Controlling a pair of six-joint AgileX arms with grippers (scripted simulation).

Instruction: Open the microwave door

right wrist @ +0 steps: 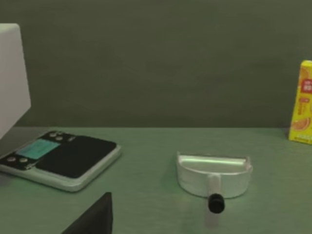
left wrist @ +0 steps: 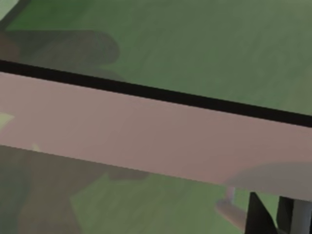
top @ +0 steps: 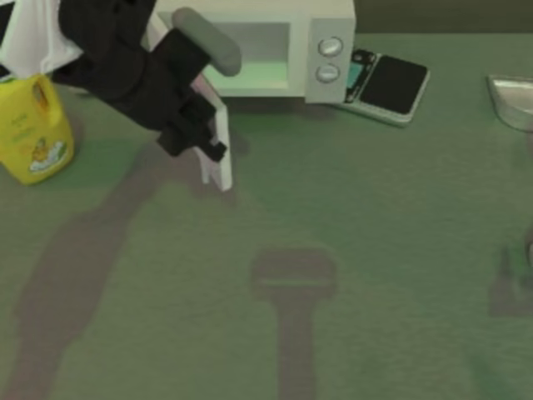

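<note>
The white microwave [top: 333, 21] stands at the back of the table, its two round knobs [top: 329, 60] to the right of an exposed cavity [top: 258, 58]. The microwave door [top: 223, 167] is swung out toward the table's front, seen edge-on. My left gripper [top: 208, 146] is shut on the door's handle. In the left wrist view the door [left wrist: 146, 126] crosses as a wide pale band, with the left gripper [left wrist: 275, 217] right beside it. The right arm is out of the top view; in the right wrist view one dark fingertip [right wrist: 100, 219] shows, with nothing held.
A yellow bottle [top: 33, 129] stands at the left, close to my left arm. A black-and-white scale [top: 387, 83] lies right of the microwave. Farther right is a silver scoop [top: 512, 100] with a black-tipped handle [right wrist: 216, 202]. A yellow carton [right wrist: 302, 102] stands beyond it.
</note>
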